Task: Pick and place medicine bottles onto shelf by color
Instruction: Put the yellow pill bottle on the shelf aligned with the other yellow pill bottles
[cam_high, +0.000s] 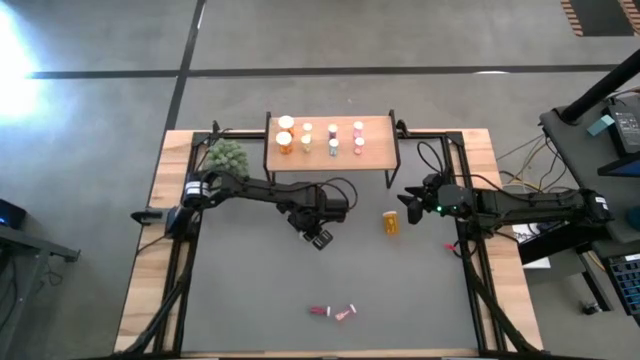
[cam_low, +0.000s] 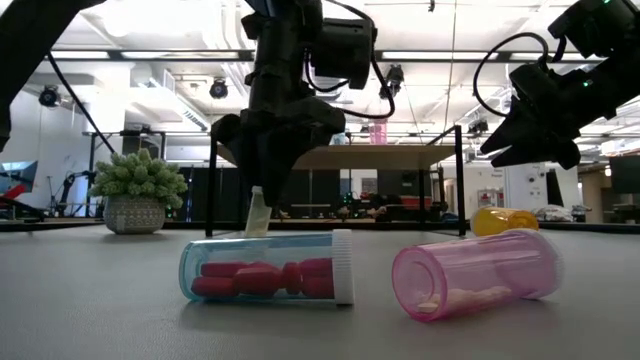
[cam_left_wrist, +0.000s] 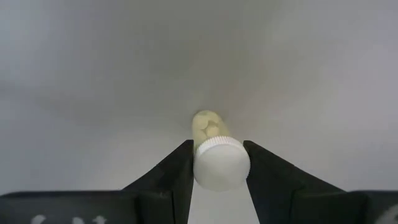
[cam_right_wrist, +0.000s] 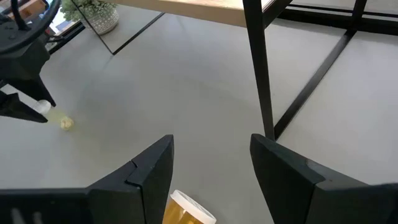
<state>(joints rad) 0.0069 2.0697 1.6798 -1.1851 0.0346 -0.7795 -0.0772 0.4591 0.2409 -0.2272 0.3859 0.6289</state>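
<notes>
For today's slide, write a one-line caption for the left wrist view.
Left hand grips a pale yellow bottle by its white cap, just above the grey table.

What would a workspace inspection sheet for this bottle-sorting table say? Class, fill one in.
Surface: grey table top with wooden edges, flat.
Job's things: light-wood shelf on black legs holds eight small white-capped bottles in rows; an orange bottle lies on its side on the table; a blue bottle with red pills and a pink bottle lie near the front edge.
Clutter: green bushy plant in a pot at the shelf's left.
Grippers: left gripper shut on a small yellowish bottle with white cap, mid-table; right gripper open, just above the orange bottle.
Cables: black cables along both arms and the table's right side.
Surroundings: concrete floor, equipment desk at right.
</notes>
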